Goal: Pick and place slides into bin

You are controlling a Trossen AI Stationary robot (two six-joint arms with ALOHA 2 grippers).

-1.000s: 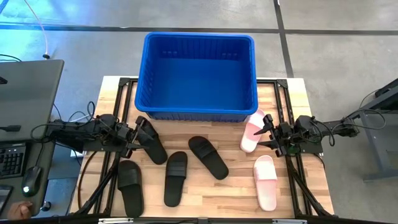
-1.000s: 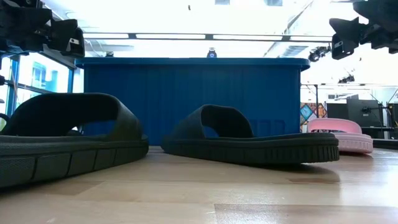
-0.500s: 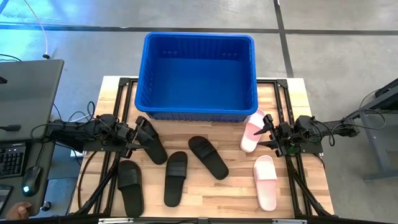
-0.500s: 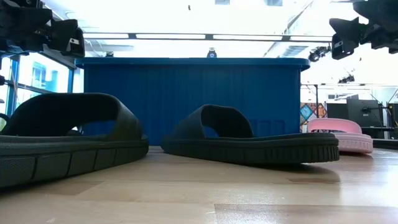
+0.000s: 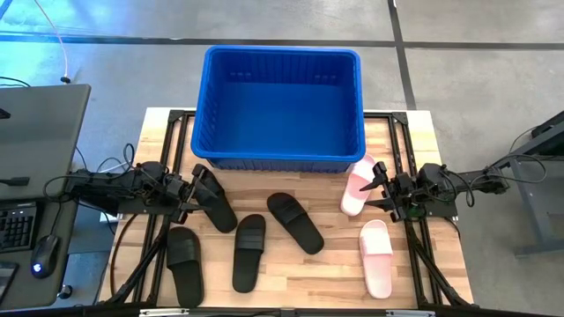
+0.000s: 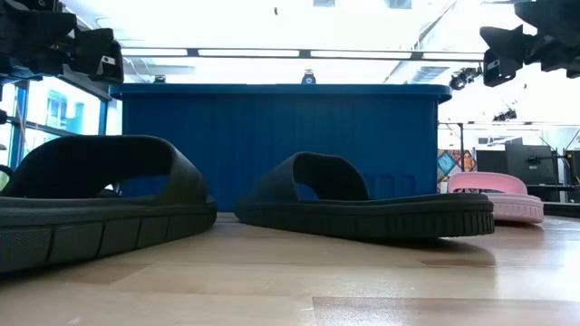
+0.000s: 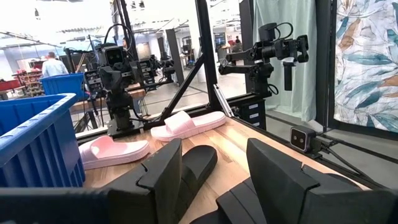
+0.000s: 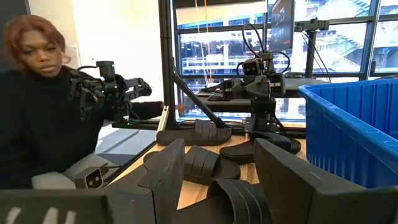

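Near my dark left claw [image 5: 189,195], four matte black slides [image 5: 295,222]; two pink slides [image 5: 376,257]; bright blue bin [image 5: 282,58]; pale wooden desk [image 5: 326,273].

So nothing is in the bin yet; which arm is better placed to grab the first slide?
Either could, but the left looks slightly better placed: the left gripper is open right at a black slide near the blue bin. The right gripper, also open, sits beside a pink slide.

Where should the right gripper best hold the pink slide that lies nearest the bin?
Probably grip the pink slide at its wide strap, coming from above. The strap arches over the flat sole, so one finger could slip beneath it. The right gripper, open, is beside it.
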